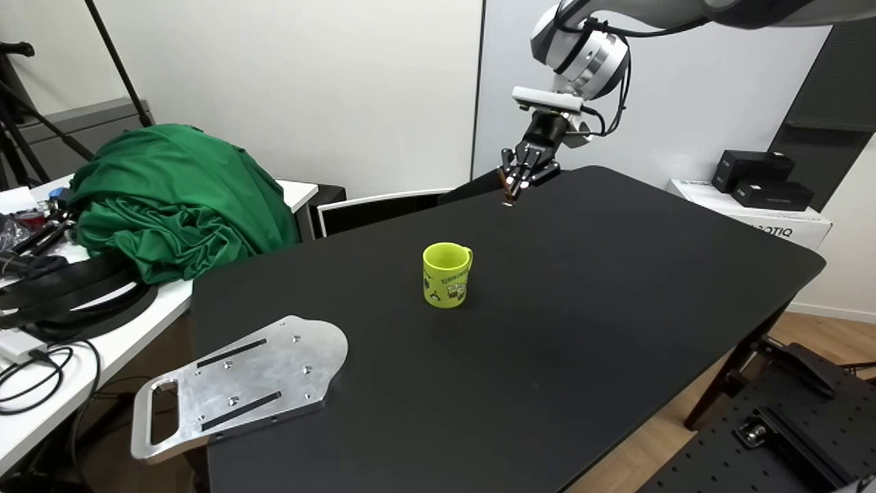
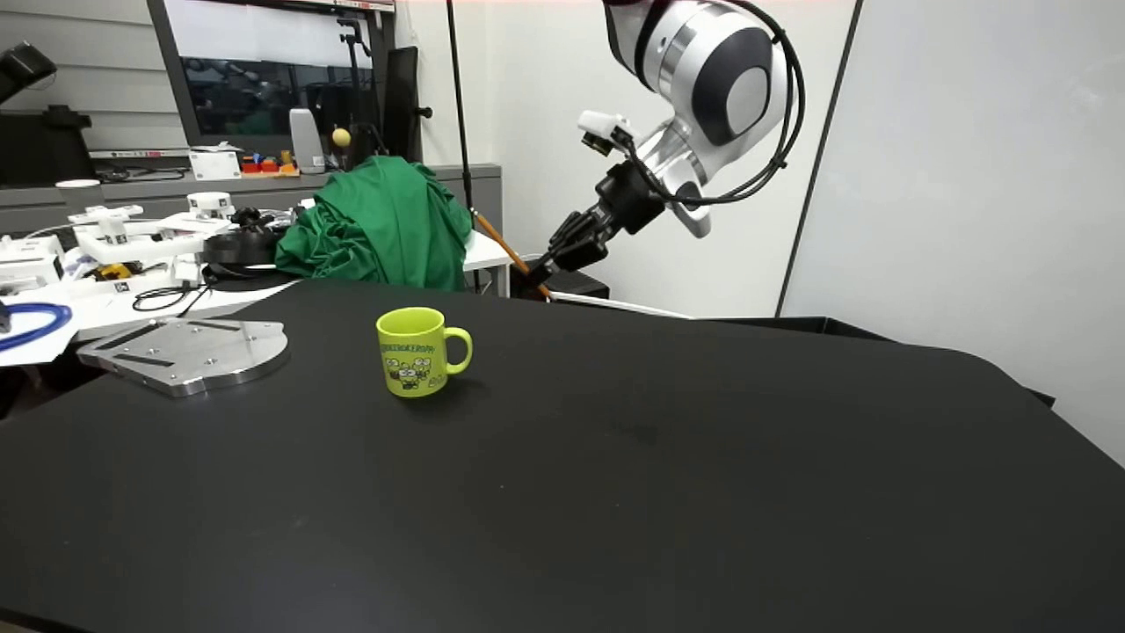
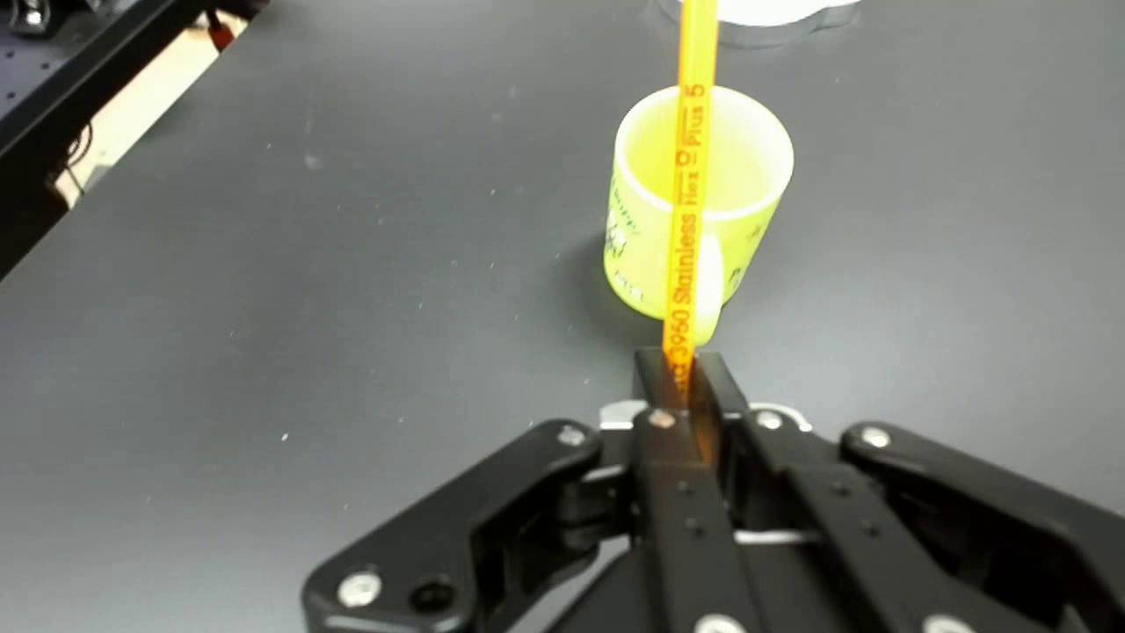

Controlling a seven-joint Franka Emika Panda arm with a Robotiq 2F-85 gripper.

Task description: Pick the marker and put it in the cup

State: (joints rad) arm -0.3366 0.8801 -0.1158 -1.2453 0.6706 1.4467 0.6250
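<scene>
The marker, an orange stick [image 3: 693, 167] with printed letters, is held between the fingertips of my gripper [image 3: 688, 378] in the wrist view. It also shows as an orange-brown stick [image 2: 501, 237] in an exterior view, tilted. The gripper [image 1: 518, 185] is shut on it, in the air beyond the cup. The cup, a lime-green mug [image 1: 446, 282] with a handle and printed figures, stands upright on the black table. It also shows in an exterior view [image 2: 413, 360] and in the wrist view [image 3: 643, 251], where the marker crosses in front of its opening and handle.
A flat silver metal plate [image 1: 267, 370] with a handle overhangs the table edge; it also shows in an exterior view [image 2: 198, 352]. A green cloth [image 1: 178, 192] lies heaped on a cluttered white side table. Black boxes [image 1: 773, 195] sit on a white carton beyond the table.
</scene>
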